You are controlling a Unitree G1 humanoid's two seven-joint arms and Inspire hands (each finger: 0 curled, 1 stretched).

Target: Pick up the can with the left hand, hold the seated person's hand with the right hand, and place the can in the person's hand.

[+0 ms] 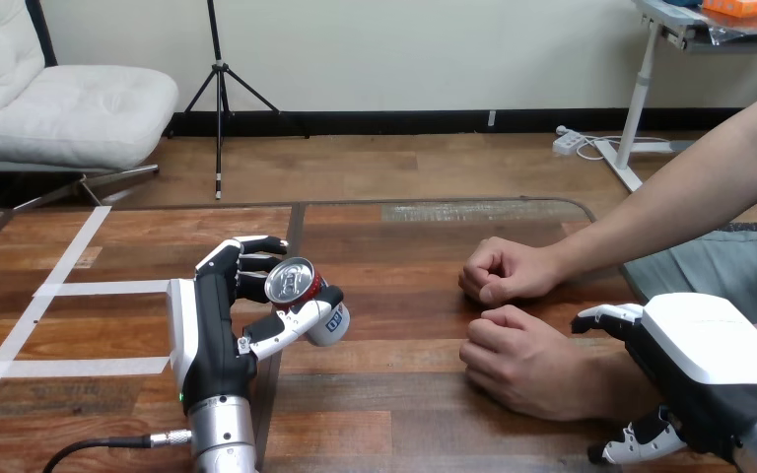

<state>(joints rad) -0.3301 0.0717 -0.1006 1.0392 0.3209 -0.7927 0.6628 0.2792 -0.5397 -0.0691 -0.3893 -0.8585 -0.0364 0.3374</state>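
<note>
The fingers (pixel 254 252) of the left hand (pixel 207 330) are curled around the far side of the can (pixel 302 298), and the thumb (pixel 294 331) presses on its near side, so the can is pinched between them. The can is tilted, with its silver top turned up toward the camera, and it is lifted a little over the wooden table (pixel 404 419). The left arm (pixel 222 429) goes from the can down to the bottom edge.

Right of the can, two hands of the person rest on the table as loose fists: the farther hand (pixel 505 270) and the nearer hand (pixel 517 361), close beside each other.

Still more right of the can, the right hand (pixel 702 357) has its fingers (pixel 606 317) and thumb (pixel 633 443) spread apart, one on each side of the wrist (pixel 623 386) of the nearer hand. I cannot tell if they touch this wrist.

Left of the can, white tape strips (pixel 89 288) lie on the table.
</note>
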